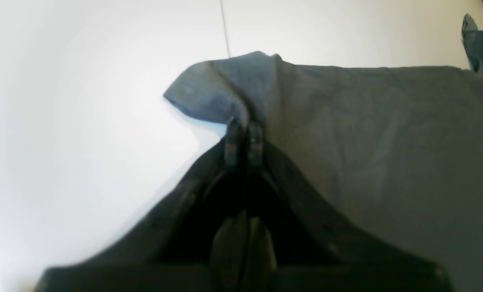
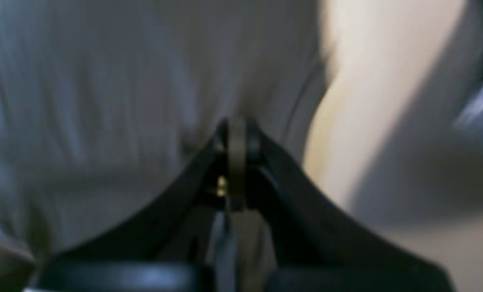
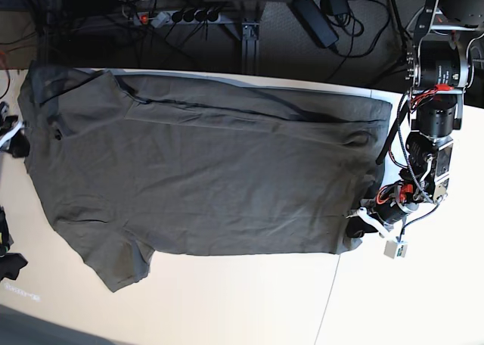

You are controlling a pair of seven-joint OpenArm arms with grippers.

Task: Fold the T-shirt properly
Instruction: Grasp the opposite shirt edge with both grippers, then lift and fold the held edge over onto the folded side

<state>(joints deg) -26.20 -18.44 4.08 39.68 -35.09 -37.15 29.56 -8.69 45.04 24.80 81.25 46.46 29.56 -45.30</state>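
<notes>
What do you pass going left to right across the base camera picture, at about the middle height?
T-shirt → left claw pinching the shirt's right edge → bare table.

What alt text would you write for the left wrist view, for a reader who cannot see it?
The left gripper is shut on a raised corner of the dark olive-grey T-shirt, pinching a fold of its edge. The rest of the shirt spreads flat to the right over a white table, which has a thin seam line running away from the camera.
</notes>
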